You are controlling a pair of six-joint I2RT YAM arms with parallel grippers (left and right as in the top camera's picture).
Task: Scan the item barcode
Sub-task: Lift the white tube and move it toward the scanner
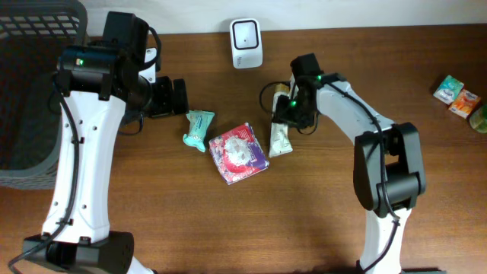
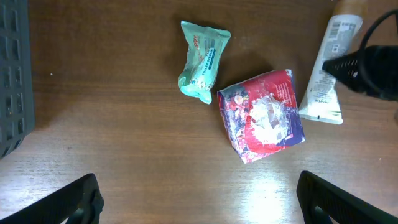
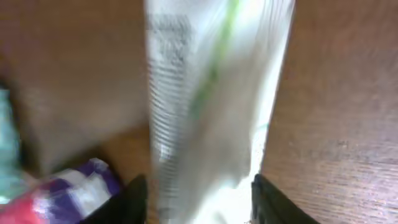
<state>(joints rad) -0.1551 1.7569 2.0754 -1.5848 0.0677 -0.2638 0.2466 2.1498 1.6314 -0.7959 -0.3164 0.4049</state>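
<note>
One grey basket (image 1: 30, 76) stands at the tabletop's left edge. The left pincer (image 2: 199, 208) hangs spread wide, holding nothing, just left of one teal packet (image 2: 204, 61). One red-and-purple pack (image 2: 264, 115) lies near the tabletop's middle, and one white scanner (image 1: 246, 42) sits at the far edge. The task's item, one white tube (image 2: 322, 96), lies flat just right of the pack. The right pincer (image 1: 288, 113) straddles it, though blur hides whether it pinches. To do the step well, I judge it should grip across the tube's width, leave the printed panel uncovered, and turn that face squarely toward the scanner. Two small cartons (image 1: 449, 87) sit by the right edge.
</note>
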